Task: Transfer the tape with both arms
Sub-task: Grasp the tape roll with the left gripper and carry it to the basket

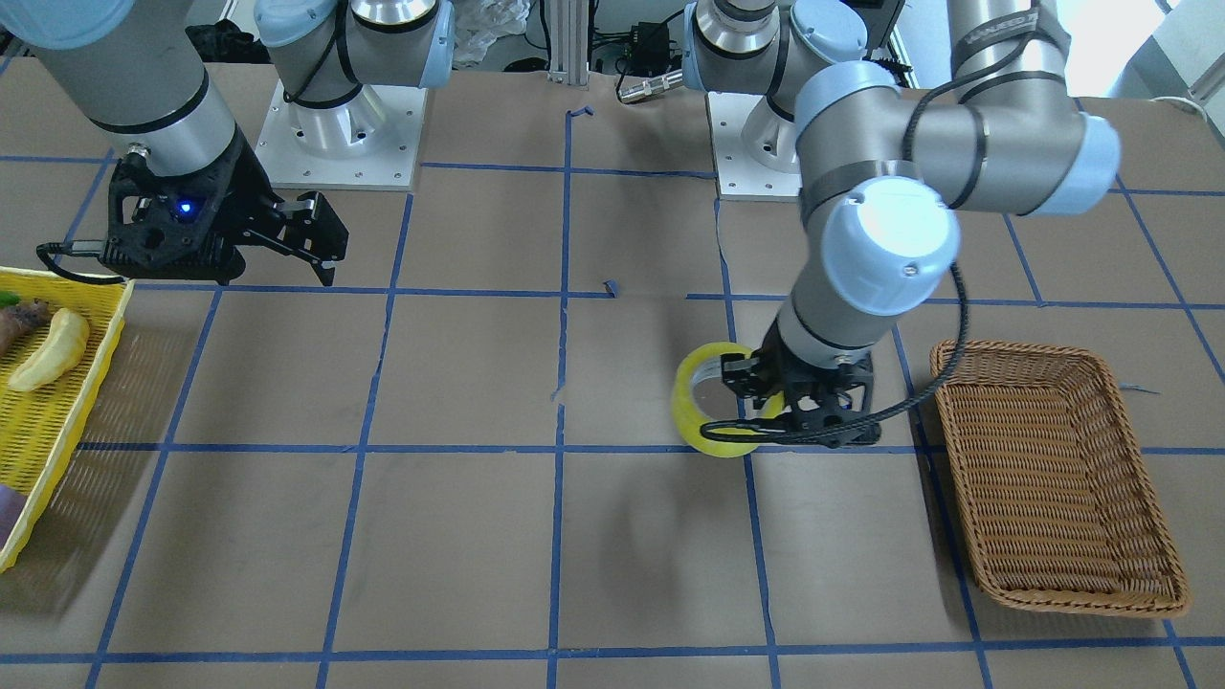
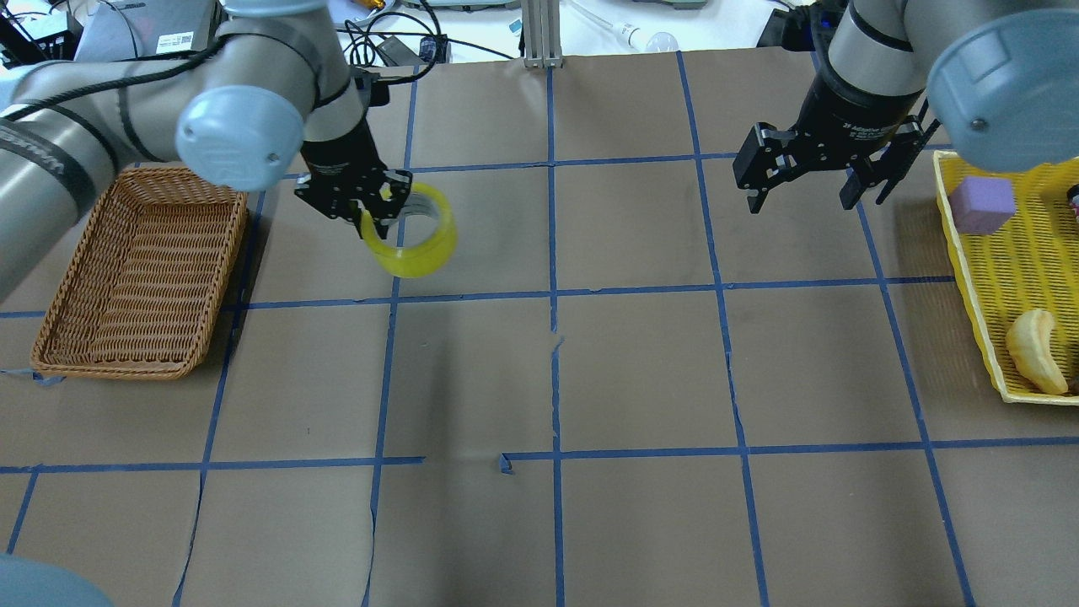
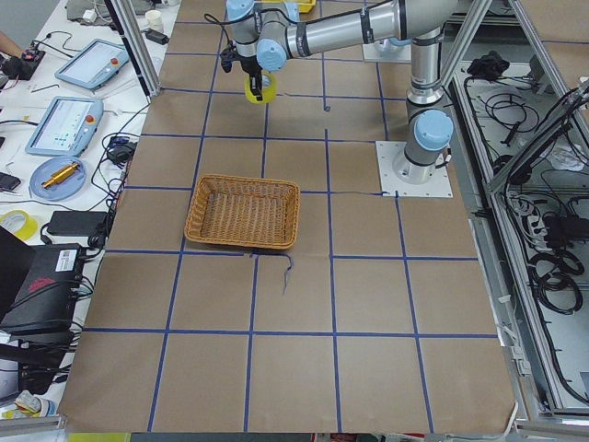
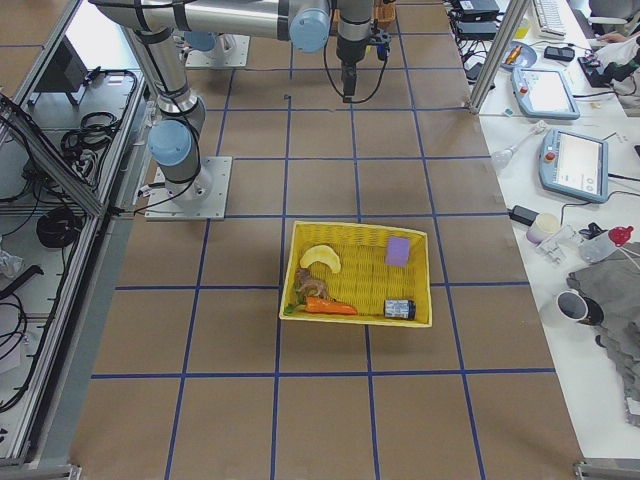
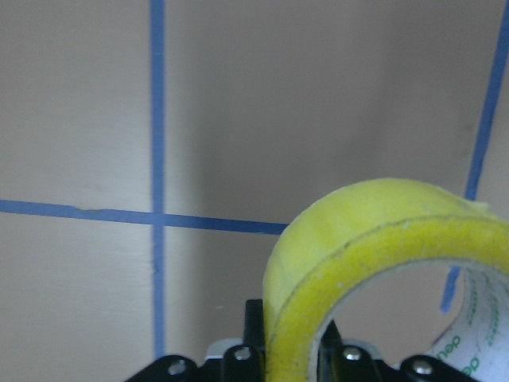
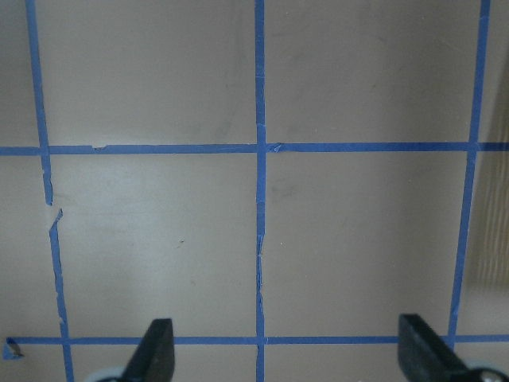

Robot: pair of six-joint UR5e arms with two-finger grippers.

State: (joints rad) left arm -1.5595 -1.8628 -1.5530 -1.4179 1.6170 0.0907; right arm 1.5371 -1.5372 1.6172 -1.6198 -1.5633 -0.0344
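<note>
right arm (image 4: 230,18) extended, hand (image 4: 348,97) pointing down | yellow basket (image 4: 360,275) holds banana (image 4: 320,259), purple block (image 4: 398,250), carrot (image 4: 326,307), can (image 4: 399,309)

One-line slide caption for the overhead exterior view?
Left gripper holds the yellow tape roll near the wicker basket; right gripper hangs open by the yellow tray.

- Brown paper table (image 2: 641,371) with blue tape grid (image 2: 741,453) lies beneath the left pincer (image 2: 373,223).
- White bench (image 3: 32,97) carrying touch pendants (image 3: 63,124) runs well beyond that pincer, off the table.

Brown wicker basket (image 2: 139,270), yellow tray (image 2: 1007,274), banana (image 2: 1035,350), purple block (image 2: 980,205)
</note>
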